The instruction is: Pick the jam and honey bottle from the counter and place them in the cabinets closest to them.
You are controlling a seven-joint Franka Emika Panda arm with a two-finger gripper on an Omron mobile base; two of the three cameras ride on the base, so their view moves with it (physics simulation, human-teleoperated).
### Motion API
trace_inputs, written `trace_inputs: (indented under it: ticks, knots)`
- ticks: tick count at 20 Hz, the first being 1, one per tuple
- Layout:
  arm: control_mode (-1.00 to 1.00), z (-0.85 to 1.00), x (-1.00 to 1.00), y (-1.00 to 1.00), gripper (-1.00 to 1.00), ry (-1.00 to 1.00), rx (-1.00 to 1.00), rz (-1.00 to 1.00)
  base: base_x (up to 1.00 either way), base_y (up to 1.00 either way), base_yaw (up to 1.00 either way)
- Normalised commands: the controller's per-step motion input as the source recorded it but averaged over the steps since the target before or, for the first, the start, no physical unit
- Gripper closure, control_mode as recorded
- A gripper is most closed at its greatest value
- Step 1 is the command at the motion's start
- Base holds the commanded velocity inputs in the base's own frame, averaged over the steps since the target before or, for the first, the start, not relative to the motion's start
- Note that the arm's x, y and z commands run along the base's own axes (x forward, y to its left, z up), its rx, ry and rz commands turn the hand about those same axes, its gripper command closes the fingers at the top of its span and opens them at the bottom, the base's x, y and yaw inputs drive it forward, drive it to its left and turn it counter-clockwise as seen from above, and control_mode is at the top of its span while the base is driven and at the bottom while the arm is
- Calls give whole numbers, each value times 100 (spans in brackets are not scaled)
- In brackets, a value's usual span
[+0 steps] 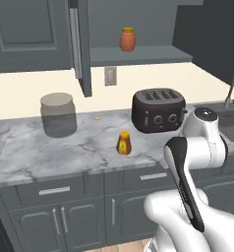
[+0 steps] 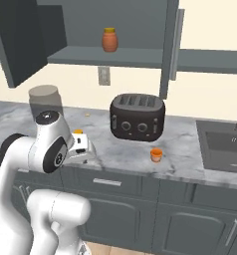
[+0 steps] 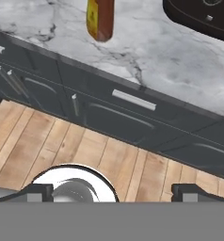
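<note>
The tool (image 3: 112, 193) is seen spread wide and empty above the wooden floor. The honey bottle (image 1: 123, 143) stands upright on the table (image 1: 35, 152), left of the toaster (image 1: 157, 110); the jam (image 2: 156, 155) is set near its front right.

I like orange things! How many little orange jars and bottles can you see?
3. A rounded orange pot with yellow lid sits on the open cabinet's grey shelf. A slim reddish-brown bottle with yellow cap stands on the marbled counter. A tiny squat orange jar sits beside the black toaster.
</note>
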Motion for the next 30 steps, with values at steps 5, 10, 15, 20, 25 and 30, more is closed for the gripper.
trace_inputs:
  ticks: [5, 10, 15, 20, 25, 30]
  knots:
    - [100, 0, 0, 0, -100, 0, 0, 0, -2, 13, 1]
    - [100, 0, 0, 0, -100, 0, 0, 0, 13, 6, -1]
    - [100, 0, 0, 0, -100, 0, 0, 0, 35, 24, -5]
    - [100, 0, 0, 0, -100, 0, 0, 0, 40, 37, -6]
    - [100, 0, 0, 0, -100, 0, 0, 0, 43, 44, -5]
    - [100, 0, 0, 0, -100, 0, 0, 0, 29, 21, -4]
